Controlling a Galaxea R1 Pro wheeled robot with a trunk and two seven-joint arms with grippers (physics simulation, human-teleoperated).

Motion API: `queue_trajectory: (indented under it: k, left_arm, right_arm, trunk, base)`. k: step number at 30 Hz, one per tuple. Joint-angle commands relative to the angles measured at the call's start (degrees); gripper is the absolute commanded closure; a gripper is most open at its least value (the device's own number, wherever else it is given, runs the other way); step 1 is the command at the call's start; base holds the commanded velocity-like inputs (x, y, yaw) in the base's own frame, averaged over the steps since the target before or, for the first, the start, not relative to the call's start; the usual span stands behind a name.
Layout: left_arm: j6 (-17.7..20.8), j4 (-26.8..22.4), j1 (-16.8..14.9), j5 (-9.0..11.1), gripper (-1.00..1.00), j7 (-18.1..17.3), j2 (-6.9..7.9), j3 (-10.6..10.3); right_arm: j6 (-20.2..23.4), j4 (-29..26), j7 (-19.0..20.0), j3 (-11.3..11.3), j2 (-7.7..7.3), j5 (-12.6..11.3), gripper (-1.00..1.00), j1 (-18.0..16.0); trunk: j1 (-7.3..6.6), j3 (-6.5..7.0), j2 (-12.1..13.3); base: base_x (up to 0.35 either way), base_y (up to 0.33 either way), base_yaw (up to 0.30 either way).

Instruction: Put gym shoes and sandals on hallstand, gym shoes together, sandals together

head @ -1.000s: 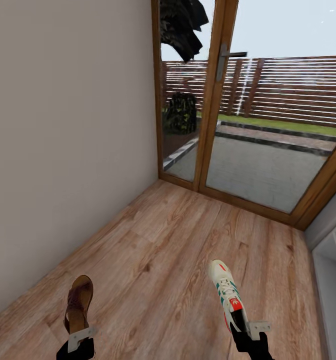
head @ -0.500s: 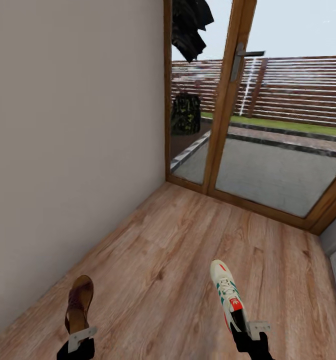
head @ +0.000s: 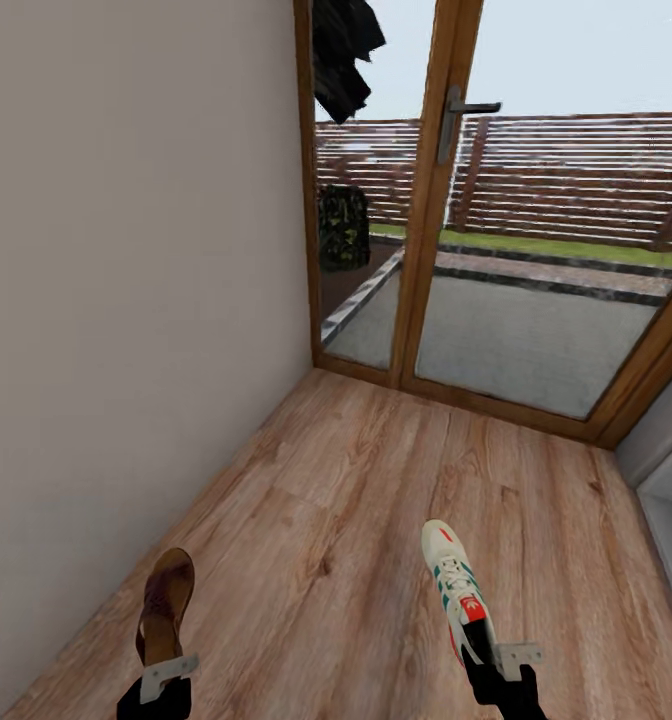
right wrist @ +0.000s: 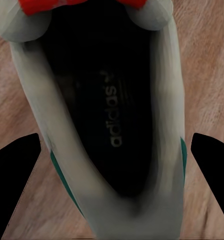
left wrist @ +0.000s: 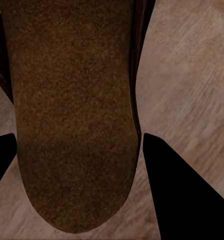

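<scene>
Closest to me, the left gripper (head: 166, 668) is clamped on a brown sandal (head: 165, 604) and the right gripper (head: 501, 658) on a gym shoe (head: 454, 588), both carried heel-first off the corridor floor (head: 356, 500). Looks mid-haul; a pale unit's edge (head: 671, 500) sits far right by the glass door (head: 536, 250).

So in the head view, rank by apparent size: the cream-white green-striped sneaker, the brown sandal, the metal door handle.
1. Cream-white green-striped sneaker, largest, though only slightly.
2. Brown leather-look sandal, close to the sneaker; equally near the camera.
3. Metal door handle, smallest, but far off, so unsure.
</scene>
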Motion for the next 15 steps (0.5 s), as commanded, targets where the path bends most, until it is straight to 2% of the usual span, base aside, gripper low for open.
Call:
queue_trajectory:
  k: [1, 10, 15]
  left_arm:
    - [-0.16, 0.12, -0.02, -0.24, 1.00, 0.11, 0.02, 0.02]
    - [-0.16, 0.32, 0.02, -0.32, 1.00, -0.02, 0.06, -0.04]
    - [-0.16, 0.33, 0.02, -0.37, 1.00, -0.33, 0.14, -0.08]
  right_arm:
    - [-0.21, 0.04, 0.39, -0.50, 0.03, 0.38, 1.00, -0.05]
    - [-0.21, 0.10, 0.33, -0.50, 0.03, 0.38, 1.00, -0.05]
    - [-0.21, 1.08, 0.31, -0.55, 0.03, 0.31, 1.00, -0.05]
  trunk:
    - [-0.01, -0.04, -0.02]
    - [-0.01, -0.04, -0.02]
    - [-0.01, -0.04, -0.02]
  base:
    - [0.011, 0.303, -0.264]
    - [0.002, 0.300, -0.264]
    - [0.000, 0.157, -0.265]
